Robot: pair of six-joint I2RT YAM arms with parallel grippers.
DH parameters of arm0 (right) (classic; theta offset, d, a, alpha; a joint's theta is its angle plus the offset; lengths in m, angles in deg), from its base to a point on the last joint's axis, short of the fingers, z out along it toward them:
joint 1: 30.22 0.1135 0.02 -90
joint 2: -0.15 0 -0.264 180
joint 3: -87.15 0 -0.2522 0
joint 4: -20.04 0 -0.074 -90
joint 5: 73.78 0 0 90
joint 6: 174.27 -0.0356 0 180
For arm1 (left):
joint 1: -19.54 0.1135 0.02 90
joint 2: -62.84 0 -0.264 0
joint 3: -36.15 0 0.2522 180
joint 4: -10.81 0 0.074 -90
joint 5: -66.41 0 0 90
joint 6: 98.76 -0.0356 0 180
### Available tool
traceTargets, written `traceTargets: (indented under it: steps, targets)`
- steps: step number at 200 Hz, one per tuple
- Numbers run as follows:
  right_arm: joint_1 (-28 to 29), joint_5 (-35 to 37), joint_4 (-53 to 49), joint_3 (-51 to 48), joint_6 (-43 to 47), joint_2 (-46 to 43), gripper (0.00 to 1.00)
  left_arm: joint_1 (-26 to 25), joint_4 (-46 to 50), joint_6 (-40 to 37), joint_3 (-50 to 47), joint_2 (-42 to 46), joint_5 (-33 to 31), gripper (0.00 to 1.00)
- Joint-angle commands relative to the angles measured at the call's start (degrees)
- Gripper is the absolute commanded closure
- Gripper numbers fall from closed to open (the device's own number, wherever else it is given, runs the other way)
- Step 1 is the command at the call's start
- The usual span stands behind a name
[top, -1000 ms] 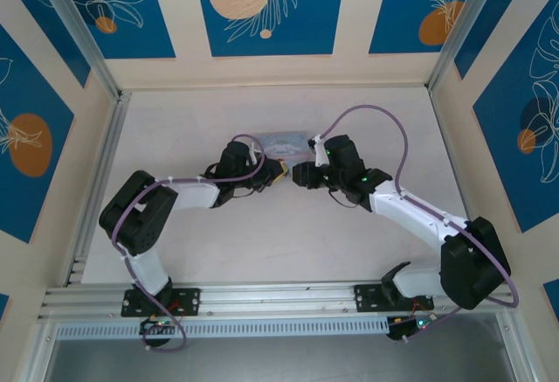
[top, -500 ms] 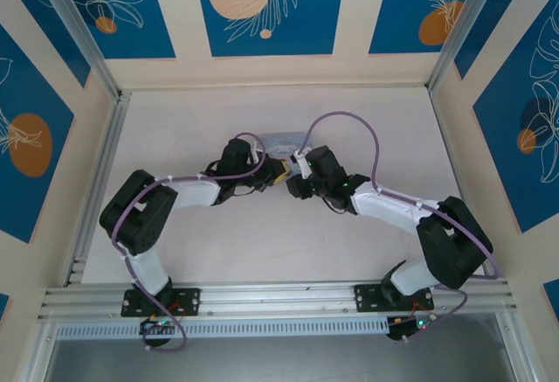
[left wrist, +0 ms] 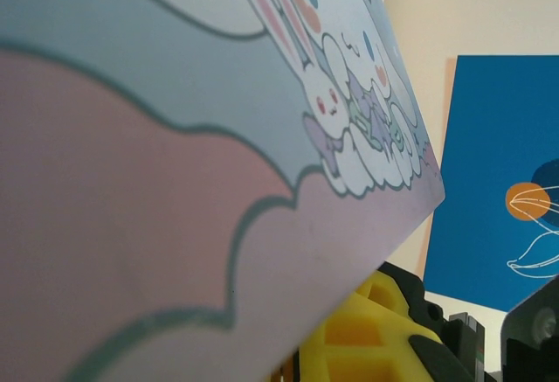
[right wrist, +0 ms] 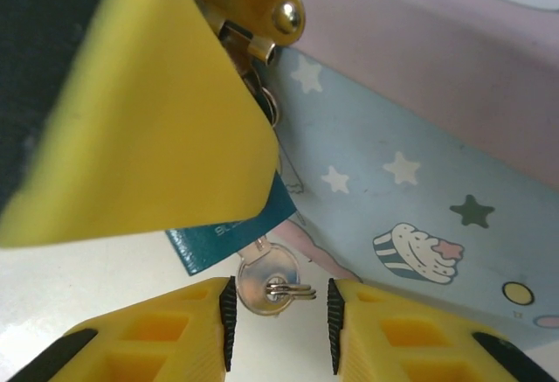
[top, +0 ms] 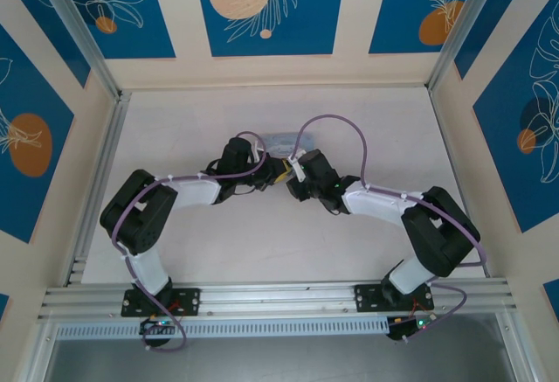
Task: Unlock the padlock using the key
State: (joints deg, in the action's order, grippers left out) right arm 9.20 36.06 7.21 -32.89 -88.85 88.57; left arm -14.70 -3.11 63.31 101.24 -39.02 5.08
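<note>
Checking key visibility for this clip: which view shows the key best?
Right wrist: the key sits sharp between the fingers of the right tool, below the padlock. Top external: too small to tell. Left wrist faces the tin box lid.

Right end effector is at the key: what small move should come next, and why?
Probably close the right end effector on the key. In the right wrist view its fingers flank the key's round head with gaps either side, and the blade appears already seated in the padlock, so gripping should come before any turn.
</note>
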Motion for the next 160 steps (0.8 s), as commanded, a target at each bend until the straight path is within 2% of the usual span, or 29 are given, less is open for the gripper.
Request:
traceTargets:
  steps: [1,79,124,160]
  targets:
    - [0.4,1.66,2.18,2.13,1.0,0.26,0.65,0.34,-0.88,0.34,2.02,-0.81,2.36,1.0]
    - [0.4,0.64,2.02,4.42,-0.23,1.15,0.7,0.37,-1.48,0.26,1.75,-1.06,2.57,1.0]
    - [0.07,-1.18,2.1,4.62,-1.55,1.0,0.87,0.4,-1.57,0.27,1.32,-1.25,2.71,1.0]
    - [-1.46,-6.66,1.86,3.77,-4.4,-1.26,0.92,0.38,-1.94,0.18,0.79,-1.76,2.56,1.0]
